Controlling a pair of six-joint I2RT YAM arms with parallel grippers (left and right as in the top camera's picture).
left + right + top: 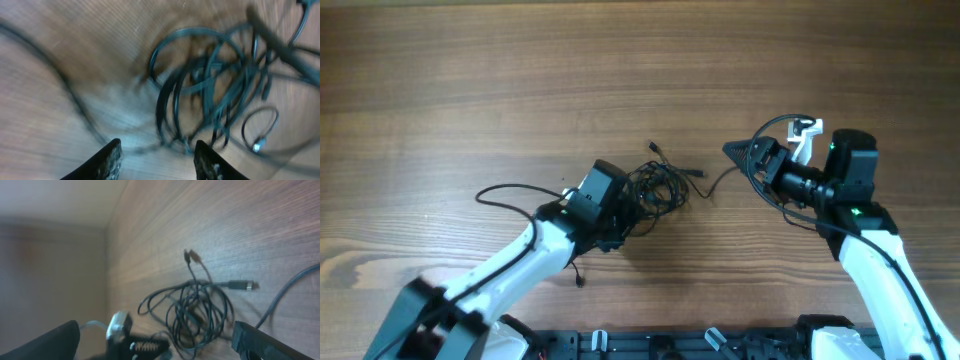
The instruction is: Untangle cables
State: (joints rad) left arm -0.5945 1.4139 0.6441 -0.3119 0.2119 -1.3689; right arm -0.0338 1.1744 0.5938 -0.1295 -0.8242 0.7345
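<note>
Overhead: cables (658,188) bunched in tangle on table (520,80).

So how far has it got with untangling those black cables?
Hardly begun, it seems. Done: nothing; the cables lie in one knotted heap. In hand: the left gripper hovers open at the heap's edge; the right gripper is open and empty. Left: pulling every cord free.
</note>
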